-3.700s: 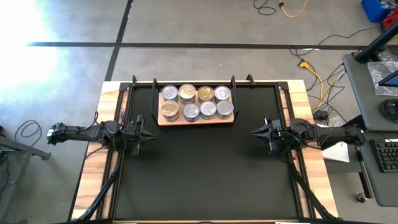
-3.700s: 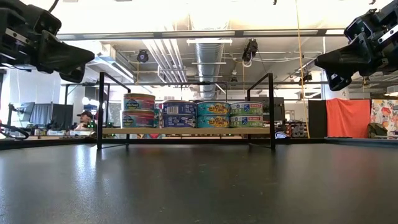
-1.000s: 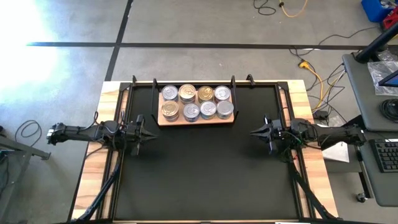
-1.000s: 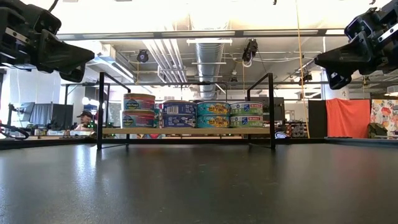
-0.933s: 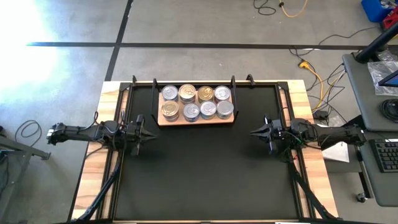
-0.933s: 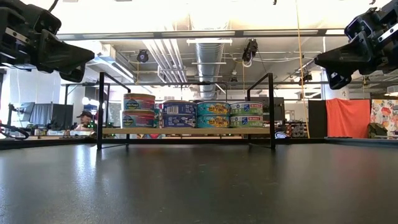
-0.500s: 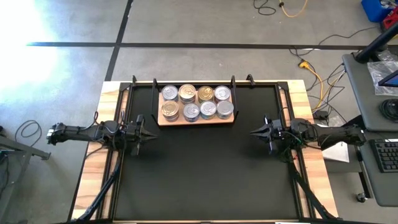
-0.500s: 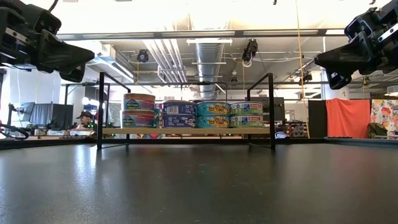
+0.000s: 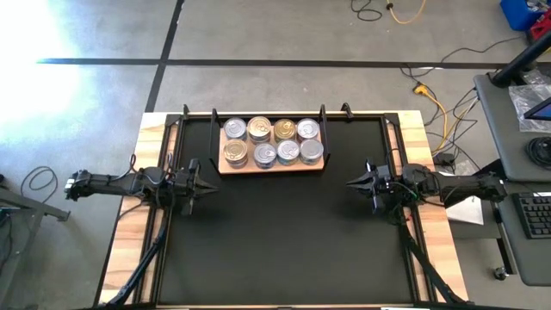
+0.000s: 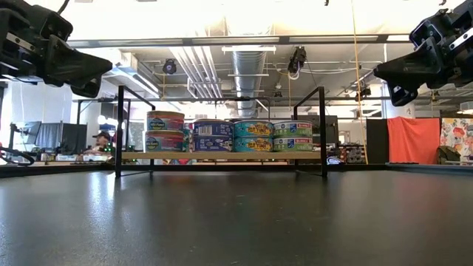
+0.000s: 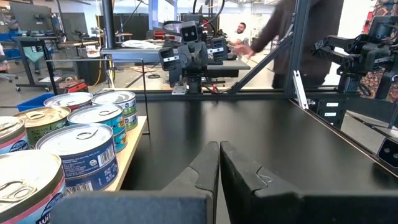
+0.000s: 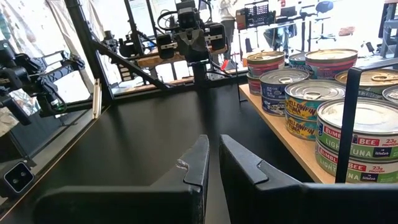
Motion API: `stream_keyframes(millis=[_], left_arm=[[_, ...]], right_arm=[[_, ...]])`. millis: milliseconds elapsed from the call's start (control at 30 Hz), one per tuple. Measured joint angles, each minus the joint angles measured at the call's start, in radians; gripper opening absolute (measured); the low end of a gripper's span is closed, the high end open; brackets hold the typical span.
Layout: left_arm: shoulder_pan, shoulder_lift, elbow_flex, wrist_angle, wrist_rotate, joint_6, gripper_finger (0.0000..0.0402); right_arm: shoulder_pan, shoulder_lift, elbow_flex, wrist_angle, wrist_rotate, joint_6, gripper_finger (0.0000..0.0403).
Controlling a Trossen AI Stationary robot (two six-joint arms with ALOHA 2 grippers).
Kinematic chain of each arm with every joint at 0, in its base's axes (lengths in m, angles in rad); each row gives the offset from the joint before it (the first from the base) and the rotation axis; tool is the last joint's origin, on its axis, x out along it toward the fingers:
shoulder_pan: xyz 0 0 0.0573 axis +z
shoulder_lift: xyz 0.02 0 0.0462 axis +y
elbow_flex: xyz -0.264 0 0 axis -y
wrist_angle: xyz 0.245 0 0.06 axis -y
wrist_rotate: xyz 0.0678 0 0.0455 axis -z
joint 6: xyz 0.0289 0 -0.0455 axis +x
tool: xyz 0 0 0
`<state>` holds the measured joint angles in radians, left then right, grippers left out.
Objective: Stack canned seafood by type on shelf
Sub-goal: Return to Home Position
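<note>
Upper centre of my high view: the shelf (image 9: 274,168), light wood with black wire posts, carries the canned seafood (image 9: 260,129) in two rows of four upright two-tin stacks.

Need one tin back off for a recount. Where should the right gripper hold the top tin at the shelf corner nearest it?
Its round side wall, just under the lid, coming straight down on the top tin. The neighbouring tins and the shelf's wire post crowd its sides, so probably only the top is open.
</note>
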<state>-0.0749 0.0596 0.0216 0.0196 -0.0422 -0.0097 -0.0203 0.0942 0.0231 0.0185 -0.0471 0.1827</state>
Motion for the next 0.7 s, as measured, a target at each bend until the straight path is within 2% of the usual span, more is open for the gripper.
stream_keyframes(millis=[433, 700], left_arm=[[0.000, 0.000, 0.000, 0.000, 0.000, 0.000, 0.0000], [0.000, 0.000, 0.000, 0.000, 0.000, 0.000, 0.0000]], right_arm=[[0.001, 0.001, 0.000, 0.000, 0.000, 0.000, 0.0029], [0.007, 0.065, 0.000, -0.014, -0.002, 0.000, 0.0029]])
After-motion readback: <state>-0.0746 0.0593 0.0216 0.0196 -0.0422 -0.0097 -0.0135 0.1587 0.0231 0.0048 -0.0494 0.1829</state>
